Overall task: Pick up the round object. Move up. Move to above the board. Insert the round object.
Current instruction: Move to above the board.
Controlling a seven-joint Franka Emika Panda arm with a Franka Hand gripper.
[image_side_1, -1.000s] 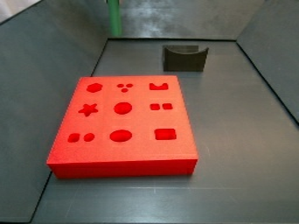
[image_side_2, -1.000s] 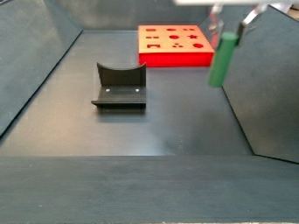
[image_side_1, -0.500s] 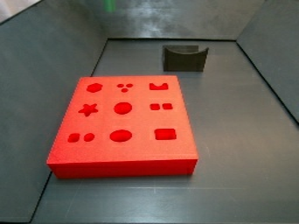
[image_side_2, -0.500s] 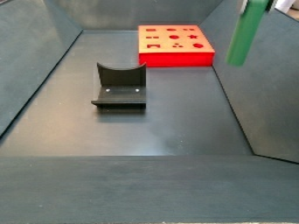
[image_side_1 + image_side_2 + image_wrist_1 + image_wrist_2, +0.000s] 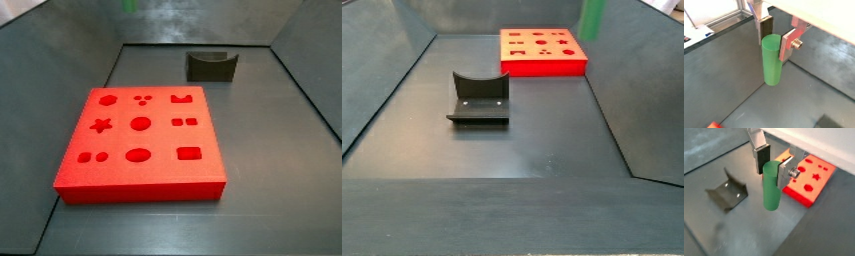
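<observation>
Two of four steps look done: green peg (image 5: 771, 60) clamped near its top between the gripper (image 5: 773, 34) fingers and carried high off the floor, its lower length hanging free in both wrist views. In a side view only a green sliver (image 5: 592, 17) at the upper frame edge, and nothing of the gripper itself. Left to do, judging by the layout: travel to above the red board (image 5: 809, 177), then insertion into one of its round holes. Board lying flat on the floor, below and off to one side of the gripper, not under the peg. Dark notched block (image 5: 728, 194) on the floor on the other side of the peg, well apart from the board (image 5: 139, 143). Floor (image 5: 502, 150) dark grey, smooth and matte, bare apart from board and block (image 5: 478, 98). Sloping grey walls (image 5: 389, 75) on all sides, a tray-like enclosure.
</observation>
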